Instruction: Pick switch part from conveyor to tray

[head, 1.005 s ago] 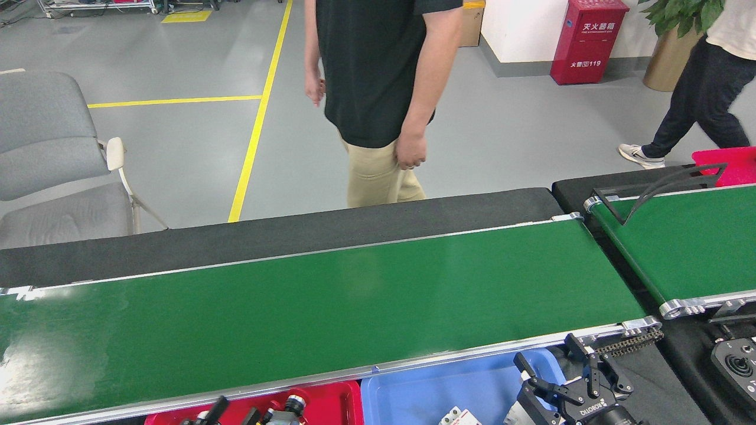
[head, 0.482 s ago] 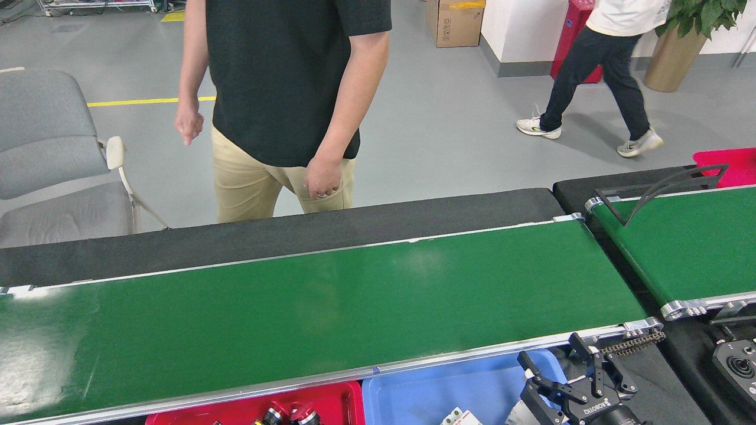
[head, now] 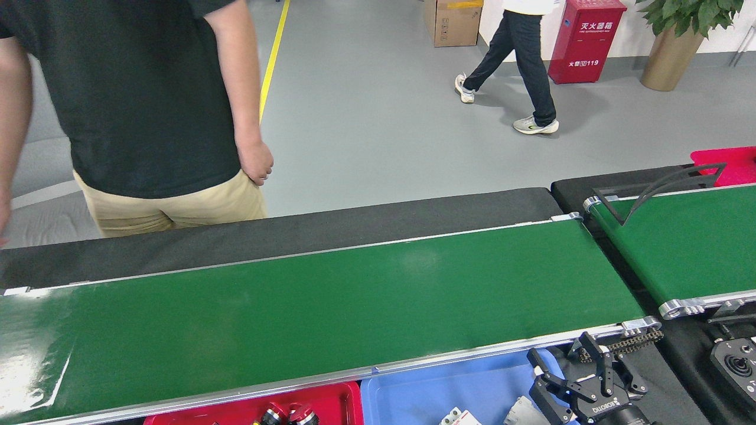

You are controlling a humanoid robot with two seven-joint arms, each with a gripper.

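The conveyor (head: 331, 301), a long glossy green belt with silver rails, crosses the middle of the head view, and no switch part shows on it. Below its near rail sits a blue tray (head: 425, 392); a white switch part (head: 459, 418) lies in it at the bottom edge of the view. My right gripper (head: 568, 357) hangs over the tray's right end, just below the conveyor's end roller. It is open, with nothing between its fingers. My left gripper is out of view.
A red tray (head: 331, 404) with black-and-red parts (head: 289, 415) sits left of the blue one. A shorter green belt (head: 685, 248) with a black guide bar lies at the right. A person in a black shirt (head: 136, 106) stands behind the conveyor; another person (head: 520, 53) walks far behind.
The person in the black shirt has walked left along the conveyor, and the far person has crossed leftward. My right gripper has drifted slightly right. My left gripper, before over the red tray, has moved out of view.
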